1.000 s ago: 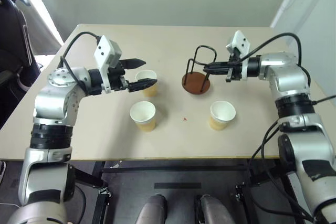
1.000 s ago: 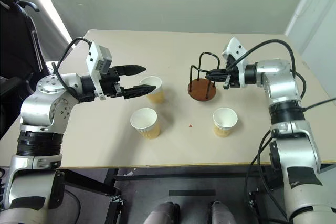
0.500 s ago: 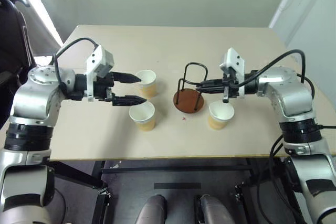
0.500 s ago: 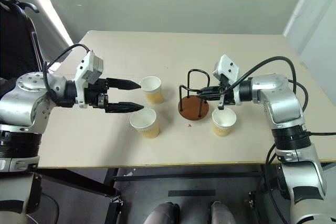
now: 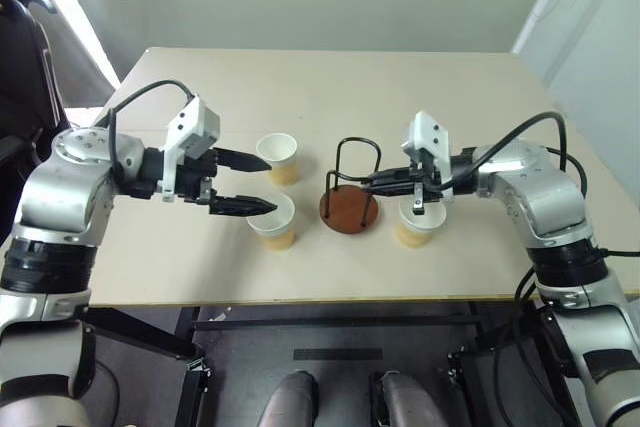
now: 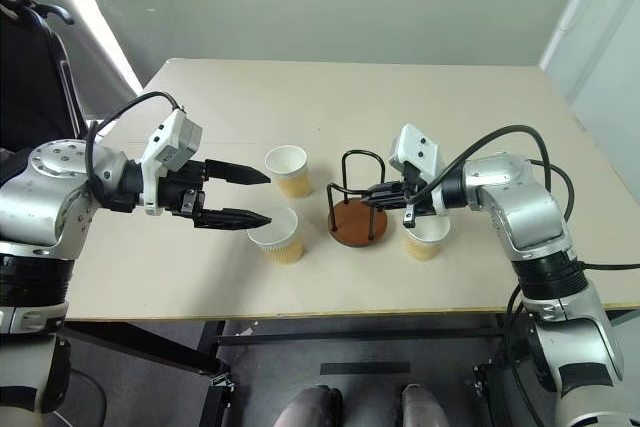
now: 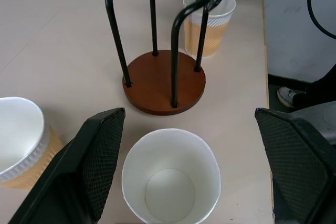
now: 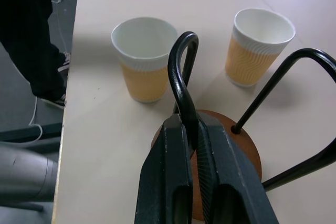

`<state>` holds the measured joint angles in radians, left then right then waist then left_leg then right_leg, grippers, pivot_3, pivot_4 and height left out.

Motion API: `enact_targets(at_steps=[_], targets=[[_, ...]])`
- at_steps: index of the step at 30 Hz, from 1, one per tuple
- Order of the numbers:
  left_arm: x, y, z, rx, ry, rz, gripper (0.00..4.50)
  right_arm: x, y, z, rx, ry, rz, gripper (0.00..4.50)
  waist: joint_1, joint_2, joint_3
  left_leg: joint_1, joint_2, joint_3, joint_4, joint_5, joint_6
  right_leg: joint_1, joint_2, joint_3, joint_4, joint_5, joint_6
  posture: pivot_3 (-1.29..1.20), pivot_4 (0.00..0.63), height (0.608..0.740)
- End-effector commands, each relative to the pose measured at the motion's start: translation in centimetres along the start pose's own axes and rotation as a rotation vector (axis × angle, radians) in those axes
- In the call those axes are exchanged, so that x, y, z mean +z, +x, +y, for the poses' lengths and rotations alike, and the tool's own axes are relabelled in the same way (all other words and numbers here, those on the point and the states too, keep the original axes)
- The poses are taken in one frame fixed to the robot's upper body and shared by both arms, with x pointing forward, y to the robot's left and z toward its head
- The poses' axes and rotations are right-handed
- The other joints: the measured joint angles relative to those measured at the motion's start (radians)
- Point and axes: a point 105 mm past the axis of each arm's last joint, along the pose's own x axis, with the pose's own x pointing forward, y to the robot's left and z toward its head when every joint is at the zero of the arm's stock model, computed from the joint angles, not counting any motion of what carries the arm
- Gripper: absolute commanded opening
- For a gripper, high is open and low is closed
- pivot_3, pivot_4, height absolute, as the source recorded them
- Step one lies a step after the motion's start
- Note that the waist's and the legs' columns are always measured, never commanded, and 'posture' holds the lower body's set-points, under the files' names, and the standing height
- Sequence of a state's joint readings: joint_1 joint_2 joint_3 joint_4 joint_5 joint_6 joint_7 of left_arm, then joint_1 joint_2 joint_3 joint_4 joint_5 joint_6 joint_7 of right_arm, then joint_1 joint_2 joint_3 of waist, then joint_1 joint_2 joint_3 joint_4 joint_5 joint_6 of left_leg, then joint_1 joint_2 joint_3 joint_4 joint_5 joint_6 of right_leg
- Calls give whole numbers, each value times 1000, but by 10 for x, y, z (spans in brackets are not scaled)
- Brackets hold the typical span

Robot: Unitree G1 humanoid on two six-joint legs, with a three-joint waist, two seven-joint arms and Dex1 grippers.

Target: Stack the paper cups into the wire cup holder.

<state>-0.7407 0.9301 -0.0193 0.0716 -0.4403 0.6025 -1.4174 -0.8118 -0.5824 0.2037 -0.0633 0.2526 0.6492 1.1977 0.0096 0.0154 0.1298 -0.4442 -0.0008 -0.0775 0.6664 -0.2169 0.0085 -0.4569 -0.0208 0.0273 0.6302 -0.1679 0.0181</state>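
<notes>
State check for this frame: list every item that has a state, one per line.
Wire cup holder: upright on the table, empty, one wire loop pinched by the right end effector.
Far cup: upright, empty.
Near cup: upright, empty, between the open fingers of the left end effector.
Right cup: upright, unstacked.

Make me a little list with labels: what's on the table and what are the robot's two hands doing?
cups: three paper cups, all standing on the table, none stacked
holder: wire cup holder between the cups, nothing in it
left gripper: open, fingers on either side of the nearest cup
right gripper: shut on one wire loop of the holder
</notes>
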Motion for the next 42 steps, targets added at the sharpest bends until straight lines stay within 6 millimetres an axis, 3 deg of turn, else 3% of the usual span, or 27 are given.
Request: enact_targets(at_steps=[1, 8, 12, 22, 35, 42], targets=[[8, -4, -3, -3, 40, 5, 4271, 7, -1, 6, 17, -69, -5, 15, 0, 0, 0, 0, 0, 0, 0, 0, 0, 0, 0, 0, 0, 0, 0, 0, 150, 740], [7, -4, -3, 3, 42, 8, 4271, -3, 3, 3, 1, -113, 40, 15, -1, 0, 0, 0, 0, 0, 0, 0, 0, 0, 0, 0, 0, 0, 0, 0, 150, 740], [6, -4, -4, 5, 41, 8, 4271, -5, 4, 2, -1, -121, 45, 1070, -1, 0, 0, 0, 0, 0, 0, 0, 1, 0, 0, 0, 0, 0, 0, 0, 150, 740], [4, -4, -4, 7, 39, 8, 4271, 5, -4, -3, -20, -89, 5, 4493, -1, 0, 0, 0, 0, 0, 0, 0, 1, 0, 0, 0, 0, 0, 0, 0, 150, 740], [-4, -6, 2, 23, 97, 80, 4271, 36, -42, -3, -60, -99, -46, 4493, -1, 0, 0, 0, 0, 0, 0, 0, 0, 0, 0, 0, 0, 0, 0, 0, 150, 740], [-1, -5, 2, 21, 110, 69, 4271, 35, -59, 5, -50, -138, 15, 4493, 0, 0, 0, 0, 0, 0, 0, 0, 1, 1, 0, 0, 0, 0, 0, 0, 150, 740]])
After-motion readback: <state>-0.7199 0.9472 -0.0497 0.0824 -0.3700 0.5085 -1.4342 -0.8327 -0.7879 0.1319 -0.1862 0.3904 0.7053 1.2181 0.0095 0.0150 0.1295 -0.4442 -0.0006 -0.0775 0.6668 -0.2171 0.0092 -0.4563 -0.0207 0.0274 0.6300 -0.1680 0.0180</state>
